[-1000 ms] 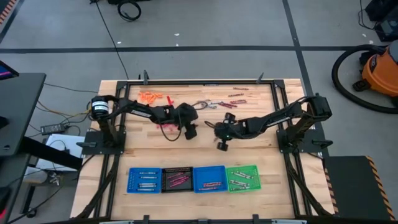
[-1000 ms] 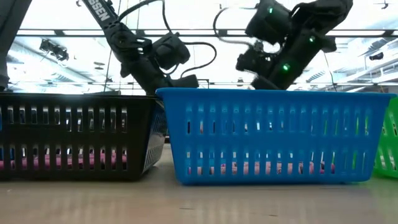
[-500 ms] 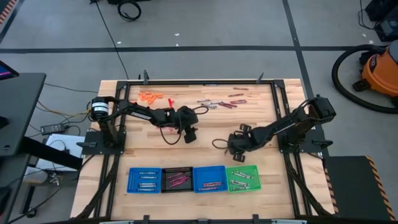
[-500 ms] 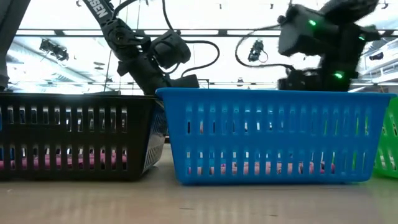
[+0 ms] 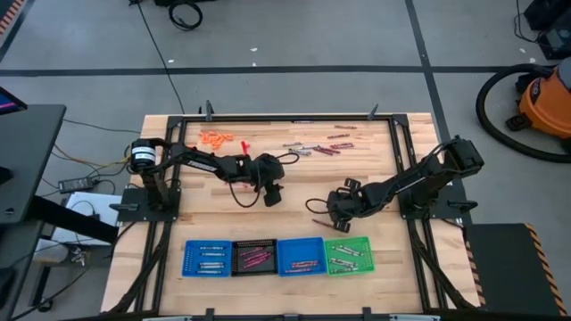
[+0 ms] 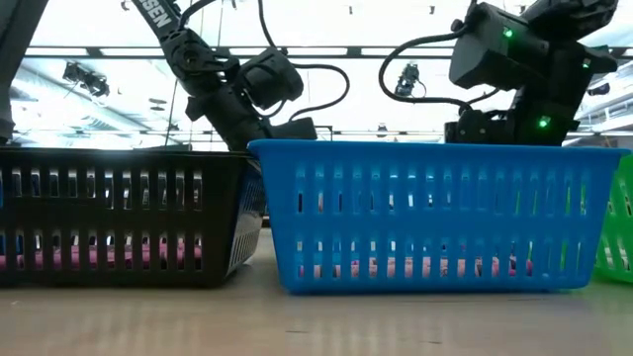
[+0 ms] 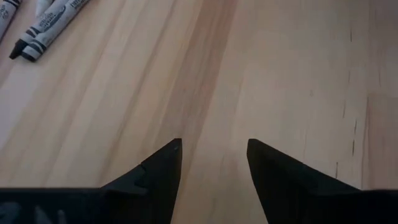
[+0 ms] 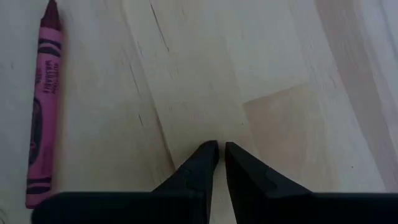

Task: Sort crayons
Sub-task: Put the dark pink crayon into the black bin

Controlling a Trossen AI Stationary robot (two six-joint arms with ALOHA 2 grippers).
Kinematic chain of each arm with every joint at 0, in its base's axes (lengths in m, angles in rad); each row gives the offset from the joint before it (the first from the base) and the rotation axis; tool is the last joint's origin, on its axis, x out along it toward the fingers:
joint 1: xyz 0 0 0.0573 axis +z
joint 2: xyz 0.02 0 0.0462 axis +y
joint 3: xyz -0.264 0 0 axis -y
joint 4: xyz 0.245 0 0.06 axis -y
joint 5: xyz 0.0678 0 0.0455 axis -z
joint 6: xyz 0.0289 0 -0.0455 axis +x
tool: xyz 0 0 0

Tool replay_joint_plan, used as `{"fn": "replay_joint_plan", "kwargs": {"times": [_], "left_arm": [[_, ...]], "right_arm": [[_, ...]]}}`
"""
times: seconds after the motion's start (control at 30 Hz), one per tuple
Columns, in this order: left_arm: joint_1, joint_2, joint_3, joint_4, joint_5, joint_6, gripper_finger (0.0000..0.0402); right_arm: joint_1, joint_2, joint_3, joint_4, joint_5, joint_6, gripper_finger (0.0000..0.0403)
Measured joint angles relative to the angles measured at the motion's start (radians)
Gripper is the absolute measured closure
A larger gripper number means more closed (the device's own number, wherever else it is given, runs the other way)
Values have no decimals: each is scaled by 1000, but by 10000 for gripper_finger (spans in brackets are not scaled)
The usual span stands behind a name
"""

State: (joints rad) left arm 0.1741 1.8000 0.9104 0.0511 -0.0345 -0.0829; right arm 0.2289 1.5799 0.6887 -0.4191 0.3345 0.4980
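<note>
Loose crayons lie at the table's far side: an orange heap (image 5: pixel 214 138) and a grey and maroon scatter (image 5: pixel 314 148). My left gripper (image 5: pixel 272 195) hangs open over bare wood at mid-table (image 7: pixel 214 152). Two grey crayons (image 7: pixel 43 26) lie flat just beyond it. My right gripper (image 5: pixel 332 214) points steeply down above the wood behind the green tray (image 5: pixel 347 255). Its fingers (image 8: pixel 221 149) are all but together with nothing between them. One maroon crayon (image 8: pixel 43 112) lies flat on the wood beside it.
Four trays stand in a row along the near edge: blue (image 5: pixel 207 257), black (image 5: pixel 254 257), blue (image 5: pixel 300 256) and green, each with crayons lying in it. In the low view the black (image 6: pixel 119 213) and blue (image 6: pixel 435 213) tray walls hide both grippers' fingertips.
My right gripper has swung from mid-table toward the table's right and near edges, coming down and tipping more steeply downward, and is now behind the green tray. It has kept moving for the last half second.
</note>
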Motion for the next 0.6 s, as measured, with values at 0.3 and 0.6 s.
{"fn": "replay_joint_plan", "kwargs": {"times": [0.3,0.6], "left_arm": [[0,0,0,-10,14,29,208],[-25,-86,-58,53,0,138,207]], "right_arm": [[-64,-50,99,-5,-166,85,351],[-67,-18,275,-135,-163,103,349]]}}
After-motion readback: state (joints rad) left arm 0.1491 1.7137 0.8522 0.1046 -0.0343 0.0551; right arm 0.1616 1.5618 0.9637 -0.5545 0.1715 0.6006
